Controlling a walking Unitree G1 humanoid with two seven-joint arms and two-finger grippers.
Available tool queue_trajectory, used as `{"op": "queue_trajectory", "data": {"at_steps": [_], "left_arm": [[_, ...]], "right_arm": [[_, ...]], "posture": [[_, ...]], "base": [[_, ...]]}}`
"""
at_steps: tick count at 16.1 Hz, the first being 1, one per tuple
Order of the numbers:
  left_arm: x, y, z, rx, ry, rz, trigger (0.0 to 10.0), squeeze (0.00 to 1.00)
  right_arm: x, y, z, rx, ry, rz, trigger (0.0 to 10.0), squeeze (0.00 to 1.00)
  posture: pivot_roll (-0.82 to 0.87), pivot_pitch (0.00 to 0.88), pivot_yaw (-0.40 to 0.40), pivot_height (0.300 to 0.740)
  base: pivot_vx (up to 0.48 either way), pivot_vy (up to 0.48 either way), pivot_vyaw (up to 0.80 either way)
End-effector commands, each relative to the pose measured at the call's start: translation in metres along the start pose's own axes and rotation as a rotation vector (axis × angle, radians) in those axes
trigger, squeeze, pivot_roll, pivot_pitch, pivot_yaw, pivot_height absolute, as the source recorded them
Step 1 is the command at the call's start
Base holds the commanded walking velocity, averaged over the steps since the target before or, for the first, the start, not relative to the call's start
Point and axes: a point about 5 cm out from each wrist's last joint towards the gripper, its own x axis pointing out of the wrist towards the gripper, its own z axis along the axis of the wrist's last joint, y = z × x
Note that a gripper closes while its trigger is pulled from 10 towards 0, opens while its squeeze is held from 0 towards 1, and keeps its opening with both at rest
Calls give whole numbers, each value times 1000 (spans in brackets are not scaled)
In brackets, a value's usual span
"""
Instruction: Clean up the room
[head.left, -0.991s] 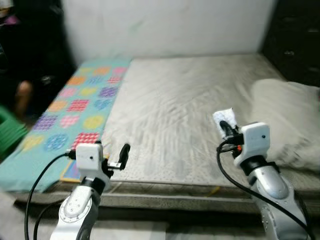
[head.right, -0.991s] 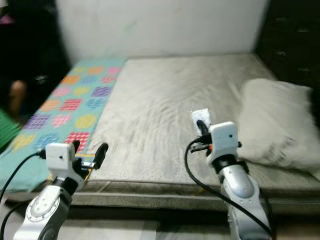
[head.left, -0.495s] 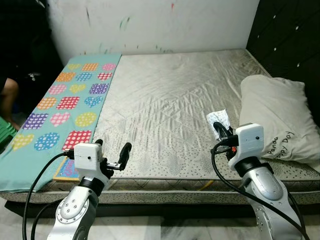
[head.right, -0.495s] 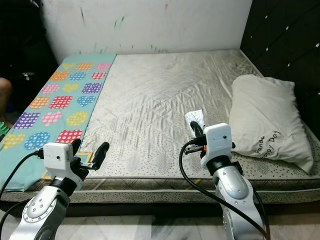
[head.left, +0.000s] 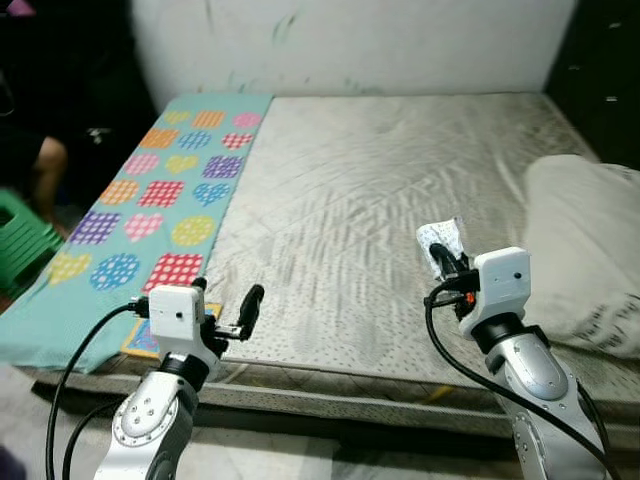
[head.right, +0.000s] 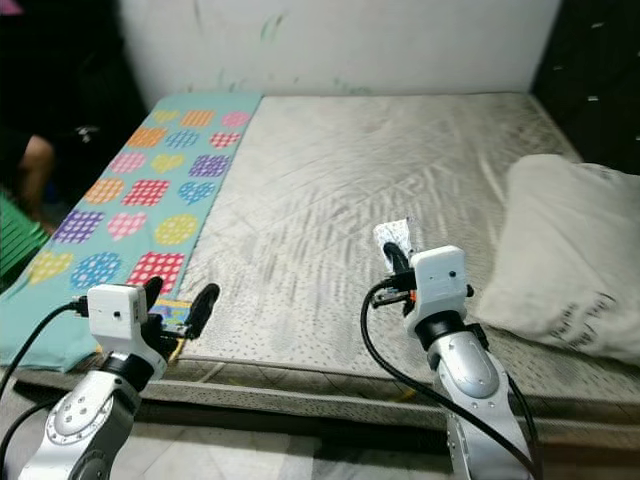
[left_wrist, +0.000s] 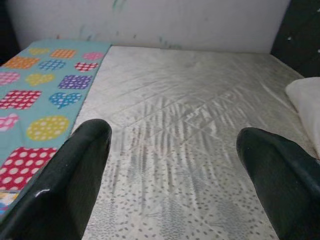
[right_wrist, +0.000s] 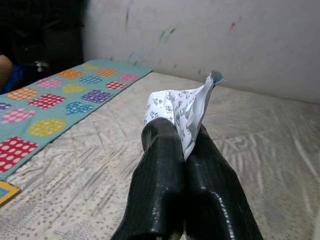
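Paper (right_wrist: 186, 107) was found clamped between the shut fingers of the right gripper (head.left: 443, 262), its printed sheet standing up past the fingertips and pointing away from the robot over the bed (head.left: 380, 160). That gripper was raised above the near edge of the mattress, on the robot's right side, with the pillow (head.left: 585, 250) lying just beyond it to the right.

The left gripper (head.left: 225, 310) was held level over the near left corner of the bed, fingers (left_wrist: 75, 175) well apart and holding nothing. Beside it lay the patterned mat (head.left: 150, 210), running along the left side of the mattress toward the wall (head.left: 350, 45). A person's leg (head.left: 45, 170) and a green stool (head.left: 22, 245) were noted at the far left, off the bed.

Finding: the piece of litter was already lifted off the bed and in the right arm's keeping, so the grasp step appeared complete. No bin or other receptacle was visible from this position. In my judgement the next move depended on carrying the paper away from the bed, and the right arm alone would do it; the left was free but well apart from the sheet.
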Motion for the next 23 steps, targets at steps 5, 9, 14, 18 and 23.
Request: {"op": "queue_trajectory", "data": {"at_steps": [5, 9, 14, 18, 23], "left_arm": [[-1, 0, 3, 18, -5, -8, 10000, 0], [-1, 0, 3, 15, -6, -13, 10000, 0], [0, 0, 3, 14, -6, -14, 10000, 0], [2, 4, 0, 3, 19, 40, 10000, 0], [3, 4, -2, -24, 28, 55, 10000, 0]], "right_arm": [[0, 1, 1, -5, -8, -2, 10000, 0], [0, 0, 2, -4, -10, -7, 10000, 0], [-4, -1, 0, 3, -5, -19, 10000, 0], [-3, -1, 0, 4, -5, -23, 10000, 0], [-3, -2, -1, 0, -1, -21, 10000, 0]], "posture": [[-216, 4, 61, 740], [-217, 6, 62, 740], [-219, 5, 63, 740], [-218, 0, 66, 740], [-215, 0, 59, 740]], "base": [[283, 0, 0], [331, 0, 0], [347, 0, 0], [171, 0, 0], [0, 0, 0]]}}
